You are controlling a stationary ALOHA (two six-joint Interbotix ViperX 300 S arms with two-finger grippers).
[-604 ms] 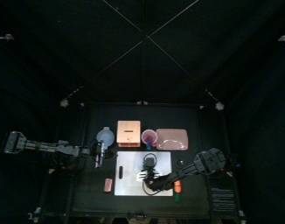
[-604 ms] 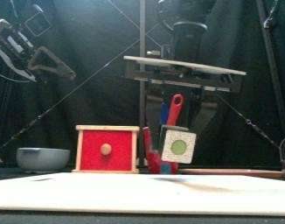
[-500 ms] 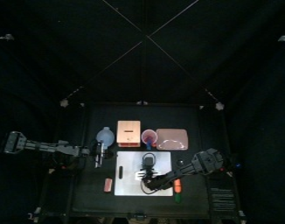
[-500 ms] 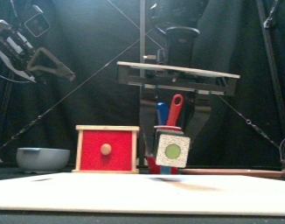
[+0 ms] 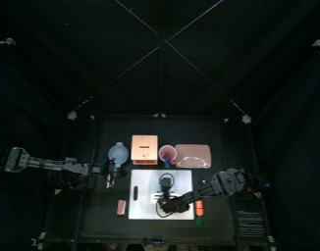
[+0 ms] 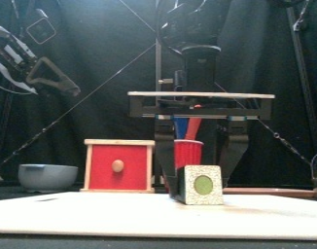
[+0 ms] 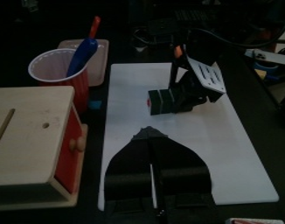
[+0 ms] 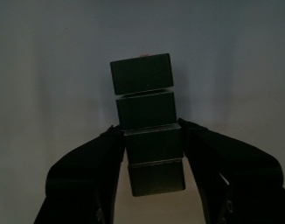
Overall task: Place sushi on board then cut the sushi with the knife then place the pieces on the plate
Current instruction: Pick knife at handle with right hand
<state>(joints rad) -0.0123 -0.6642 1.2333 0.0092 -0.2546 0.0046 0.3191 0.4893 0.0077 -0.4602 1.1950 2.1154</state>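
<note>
Sushi roll [image 6: 200, 185] sits on the white board [image 6: 109, 216] in the front view, end face forward, between the jaws of the right gripper [image 6: 200, 175], with the red cup [image 6: 188, 153] behind it. From above, the left gripper [image 5: 112, 174] hangs left of the board, well apart from the roll. Left wrist view: its jaws meet at the tips, holding nothing. Right wrist view: the right jaws clamp the roll's blocks nearest the wrist.

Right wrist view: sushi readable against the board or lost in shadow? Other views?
Right wrist view: sushi roll stands out dark on the pale white board, no glare. Front view: roll's end face well lit, board bright. Top view: dim overall, board the one bright patch, roll too small to tell.
</note>
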